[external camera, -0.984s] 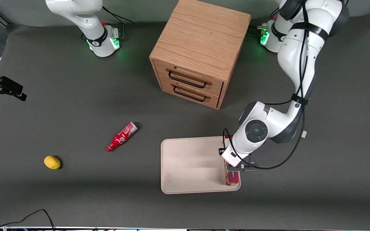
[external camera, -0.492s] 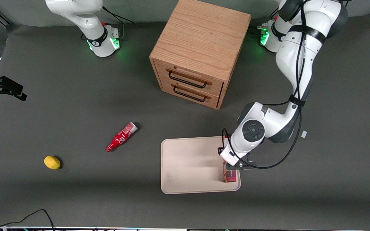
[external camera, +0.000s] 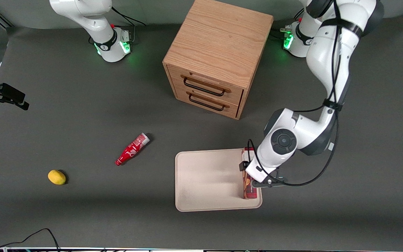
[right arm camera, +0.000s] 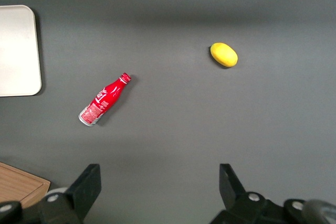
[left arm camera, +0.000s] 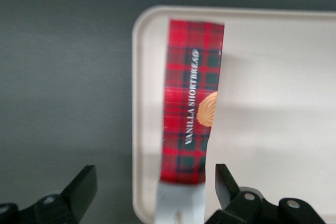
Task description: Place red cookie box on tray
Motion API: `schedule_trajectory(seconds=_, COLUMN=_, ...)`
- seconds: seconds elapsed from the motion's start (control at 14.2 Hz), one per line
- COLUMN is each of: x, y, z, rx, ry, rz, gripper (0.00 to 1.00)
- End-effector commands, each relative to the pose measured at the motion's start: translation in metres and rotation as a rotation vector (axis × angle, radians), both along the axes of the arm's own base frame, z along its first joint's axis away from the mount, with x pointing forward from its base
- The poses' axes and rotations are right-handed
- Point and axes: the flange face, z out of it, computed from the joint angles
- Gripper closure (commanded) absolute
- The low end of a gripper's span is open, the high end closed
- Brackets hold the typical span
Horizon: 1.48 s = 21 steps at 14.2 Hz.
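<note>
Gripper [left arm camera: 152,192] is spread wide above the slim dark-red plaid cardboard cookie box [left arm camera: 190,103], which stands on edge on the flat cream-beige rectangular tray [external camera: 205,182], so next is probably just lifting clear.

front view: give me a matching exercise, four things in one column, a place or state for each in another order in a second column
1. red cookie box
2. end effector
3. red bottle
4. lemon

a. open, above the box
b. lying on the table between lemon and tray
c. on its narrow side along the tray's edge
d. toward the parked arm's end of the table

Pairs: 1-c, 2-a, 3-b, 4-d
</note>
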Motion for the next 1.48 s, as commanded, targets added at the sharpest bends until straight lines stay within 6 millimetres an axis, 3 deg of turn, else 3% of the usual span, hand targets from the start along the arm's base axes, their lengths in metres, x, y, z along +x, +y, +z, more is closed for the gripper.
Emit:
schedule_trajectory(seconds=0.0, x=-0.011, y=0.027, z=0.085, rx=0.05, ry=-0.015, rz=0.05, gripper=0.0)
schedule_trajectory(seconds=0.07, x=-0.015, y=0.038, z=0.11, rx=0.063, ry=-0.01, rz=0.073, gripper=0.0)
schedule_trajectory(seconds=0.28, x=-0.024, y=0.111, z=0.187, rx=0.106, ry=0.001, rz=0.135, gripper=0.0)
schedule_trajectory(seconds=0.42, x=-0.038, y=0.162, z=0.228, rx=0.131, ry=0.043, rz=0.064, gripper=0.0)
schedule_trajectory(seconds=0.49, x=-0.05, y=0.186, z=0.248, rx=0.119, ry=0.079, rz=0.023, gripper=0.0)
schedule_trajectory(seconds=0.63, x=-0.073, y=0.258, z=0.288, rx=0.081, ry=0.119, rz=-0.021, gripper=0.0)
schedule_trajectory(seconds=0.77, x=-0.109, y=0.31, z=0.312, rx=0.046, ry=0.161, rz=-0.071, gripper=0.0)
schedule_trajectory(seconds=0.91, x=-0.154, y=0.331, z=0.322, rx=0.032, ry=0.161, rz=-0.054, gripper=0.0)
schedule_trajectory(seconds=1.05, x=-0.187, y=0.325, z=0.323, rx=0.025, ry=0.144, rz=-0.064, gripper=0.0)
schedule_trajectory(seconds=1.34, x=-0.198, y=0.304, z=0.33, rx=0.026, ry=0.143, rz=-0.089, gripper=0.0)
schedule_trajectory(seconds=1.41, x=-0.195, y=0.311, z=0.333, rx=0.022, ry=0.14, rz=-0.078, gripper=0.0)
